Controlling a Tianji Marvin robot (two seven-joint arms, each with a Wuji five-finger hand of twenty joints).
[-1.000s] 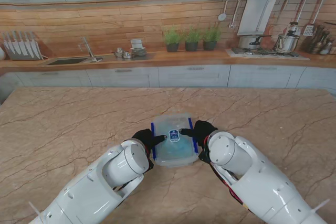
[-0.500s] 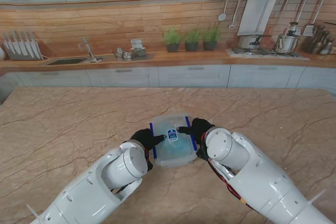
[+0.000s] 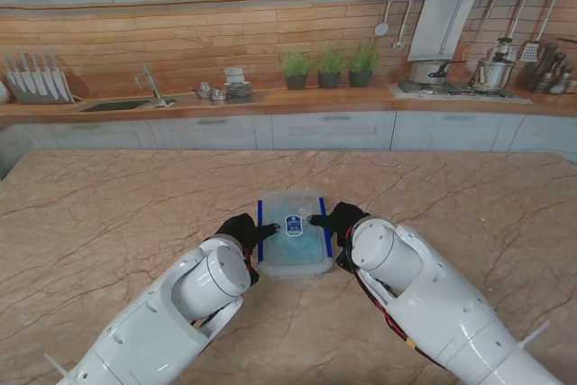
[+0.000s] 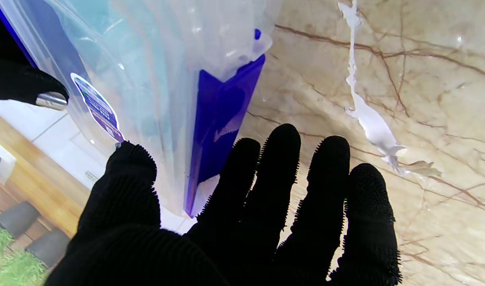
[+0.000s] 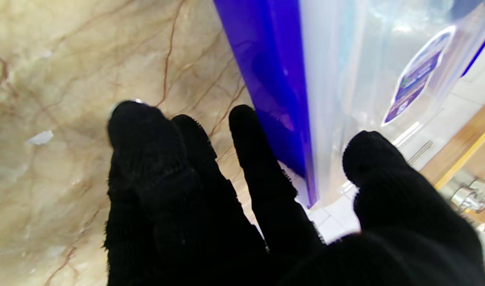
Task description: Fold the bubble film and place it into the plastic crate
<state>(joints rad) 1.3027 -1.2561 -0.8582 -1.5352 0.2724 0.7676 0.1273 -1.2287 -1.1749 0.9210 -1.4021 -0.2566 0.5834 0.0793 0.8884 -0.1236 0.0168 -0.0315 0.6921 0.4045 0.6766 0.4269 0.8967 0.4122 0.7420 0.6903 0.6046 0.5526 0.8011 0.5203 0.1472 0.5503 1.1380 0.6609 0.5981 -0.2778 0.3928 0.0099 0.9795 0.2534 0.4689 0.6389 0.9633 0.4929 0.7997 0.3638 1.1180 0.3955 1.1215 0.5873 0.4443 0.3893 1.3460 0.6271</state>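
Item: translucent plastic crate [image 3: 293, 245] with blue clasps and an oval label, sitting on veined marble table [image 3: 108, 214] at my 12 o'clock. My black-gloved left hand [image 3: 242, 231] at 9 o'clock and right hand [image 3: 339, 222] at 3 o'clock are open at its sides, thumbs over the lid. Bubble film: I cannot tell where it is lying.

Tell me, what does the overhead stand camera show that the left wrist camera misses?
Only the stand view shows both white arms, the right hand whole, and the plastic crate entire on the marble table. Only the left wrist view shows the left hand's fingers spread beside the blue latch, thumb on the lid. Both show the crate, its label and the hands at its sides.
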